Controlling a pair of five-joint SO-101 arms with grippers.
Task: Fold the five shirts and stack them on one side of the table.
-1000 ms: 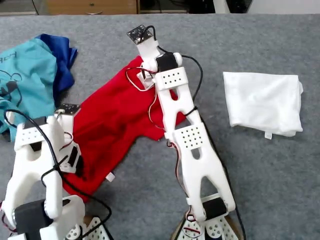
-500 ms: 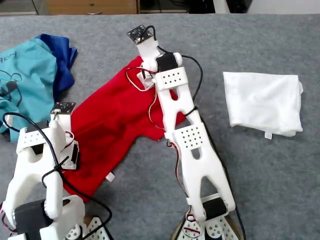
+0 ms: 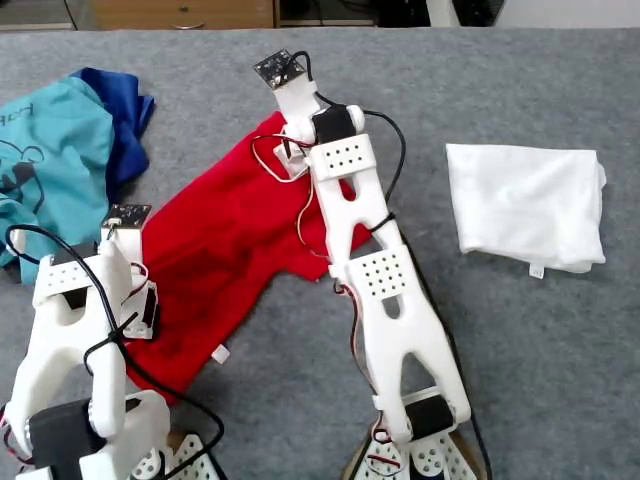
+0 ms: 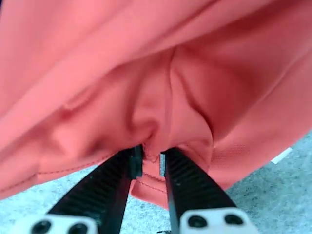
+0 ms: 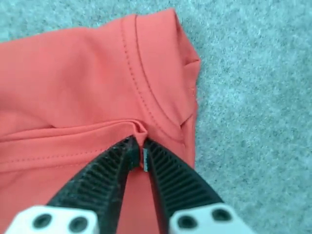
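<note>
Now left gripper clamps a fold of red shirt; right gripper pinches its stitched edge.

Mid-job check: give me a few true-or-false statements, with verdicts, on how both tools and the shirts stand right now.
1. The left tool is shut on a bunch of the red shirt. True.
2. The right tool hangs open over bare table. False: it is shut on a fold of the red shirt, by a stitched hem.
3. The white shirt lies folded, apart from the red shirt. True.
4. The teal shirt lies on top of the white shirt. False: it lies crumpled at the opposite side of the table, touching the blue shirt.
</note>
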